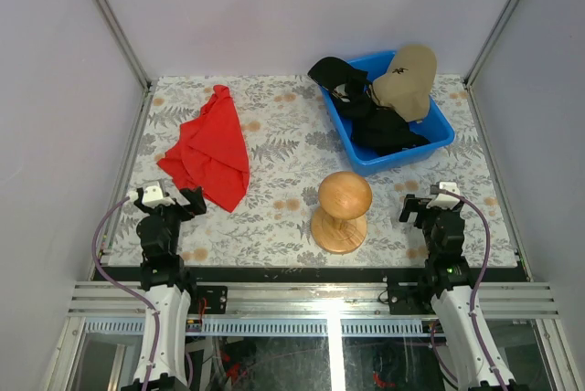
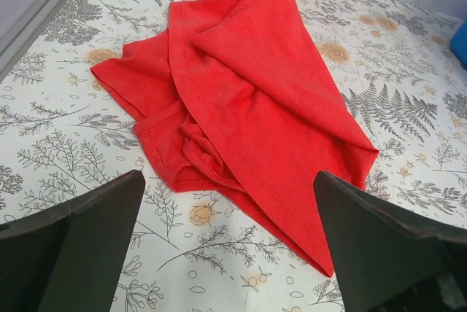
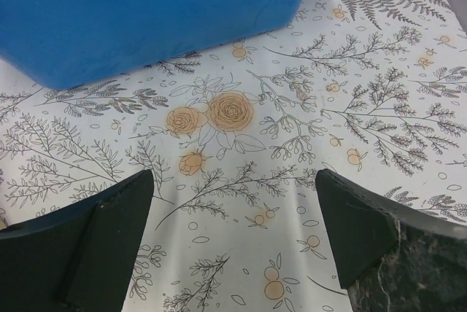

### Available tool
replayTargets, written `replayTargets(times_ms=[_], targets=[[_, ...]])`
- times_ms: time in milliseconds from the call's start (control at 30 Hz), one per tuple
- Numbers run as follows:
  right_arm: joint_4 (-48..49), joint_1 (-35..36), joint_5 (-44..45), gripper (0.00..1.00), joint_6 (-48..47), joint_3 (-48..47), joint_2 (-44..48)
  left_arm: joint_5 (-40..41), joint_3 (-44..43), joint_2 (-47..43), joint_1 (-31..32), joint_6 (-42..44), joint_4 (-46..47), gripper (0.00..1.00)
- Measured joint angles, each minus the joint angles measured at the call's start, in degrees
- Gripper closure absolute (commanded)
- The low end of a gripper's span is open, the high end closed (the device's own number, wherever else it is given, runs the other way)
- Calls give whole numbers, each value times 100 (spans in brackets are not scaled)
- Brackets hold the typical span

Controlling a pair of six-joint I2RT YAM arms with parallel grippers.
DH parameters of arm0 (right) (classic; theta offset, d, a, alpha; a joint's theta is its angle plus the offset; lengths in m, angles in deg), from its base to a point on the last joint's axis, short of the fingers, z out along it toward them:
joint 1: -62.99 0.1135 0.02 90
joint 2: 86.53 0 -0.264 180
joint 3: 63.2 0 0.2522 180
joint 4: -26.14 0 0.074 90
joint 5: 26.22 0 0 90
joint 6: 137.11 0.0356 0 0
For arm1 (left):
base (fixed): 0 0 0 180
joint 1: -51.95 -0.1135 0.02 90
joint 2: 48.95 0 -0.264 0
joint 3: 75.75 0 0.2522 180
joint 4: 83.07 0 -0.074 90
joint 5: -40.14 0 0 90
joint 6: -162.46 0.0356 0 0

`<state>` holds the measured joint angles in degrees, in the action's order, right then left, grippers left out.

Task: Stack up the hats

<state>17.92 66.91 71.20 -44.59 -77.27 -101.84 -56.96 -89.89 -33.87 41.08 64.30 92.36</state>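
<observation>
A tan hat (image 1: 407, 80) with a small dark emblem lies on top of a heap of black hats (image 1: 384, 126) in the blue bin (image 1: 437, 140) at the back right. One black hat (image 1: 335, 72) hangs over the bin's far left rim. My left gripper (image 1: 167, 200) is open at the near left, nothing between its fingers (image 2: 80, 246). At the near right my right gripper (image 1: 430, 206) is open too, above bare cloth, with the bin's near wall (image 3: 146, 13) ahead of it. Neither gripper touches a hat.
A round-topped wooden stand (image 1: 343, 210) stands near the front, between the arms. A crumpled red cloth (image 1: 212, 147) lies at the left, just ahead of the left gripper (image 2: 230, 181), its near corner (image 2: 321, 264) by the right finger. A floral tablecloth (image 1: 274, 126) covers the table.
</observation>
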Motion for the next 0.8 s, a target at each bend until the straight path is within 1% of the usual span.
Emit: replayTargets(times_ms=[467,600,667,733,800], targets=[[98,0,37,1,-7,0,155,20,0,63,0,2,15,0],[55,0,107,1,4,-20,48,321,-70,70,0,-87,-195,1],[-109,2,105,1,31,-105,-52,684,-317,146,0,-275,-538,0],[-382,4,107,1,151,-334,-125,1043,-828,328,2,-549,-990,0],[-595,7,105,1,313,-636,-151,1215,-1427,564,0,-765,-1294,0]])
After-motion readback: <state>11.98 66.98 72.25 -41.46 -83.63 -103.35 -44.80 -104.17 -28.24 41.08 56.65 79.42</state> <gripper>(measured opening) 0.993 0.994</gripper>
